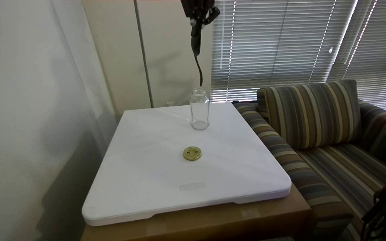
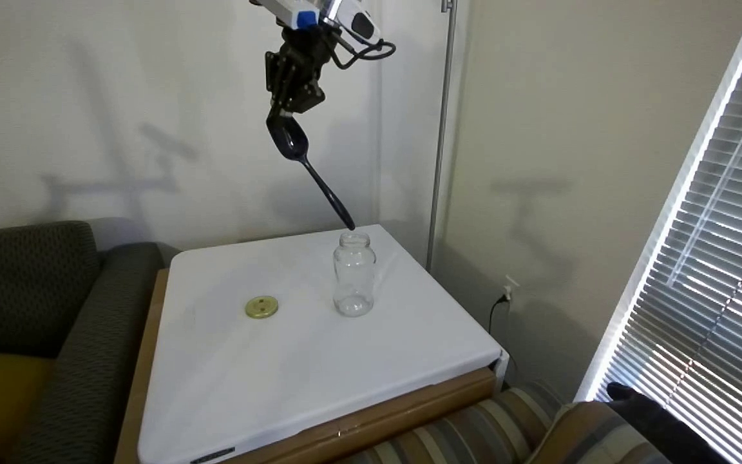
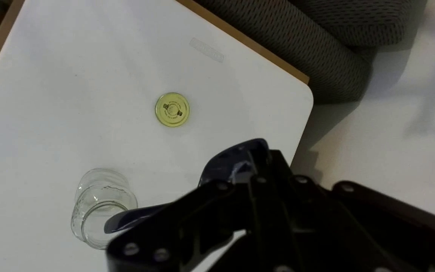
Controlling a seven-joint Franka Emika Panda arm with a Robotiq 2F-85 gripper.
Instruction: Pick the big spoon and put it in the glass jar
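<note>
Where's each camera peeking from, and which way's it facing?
An exterior view sits beyond the flat white tabletop, facing white slatted blinds; the black claw shows up top.
An exterior view sits near the striped fabric couch, facing a pale flat wall; claw and some white arm show.
The wrist view rides the wrist, looking down at the tabletop; claw along the bottom.
Both exterior views share the long black spoon, held above the clear glass jar.

A yellowish lid point(image 1: 192, 153) lies on the white tabletop point(image 1: 146, 164)
</note>
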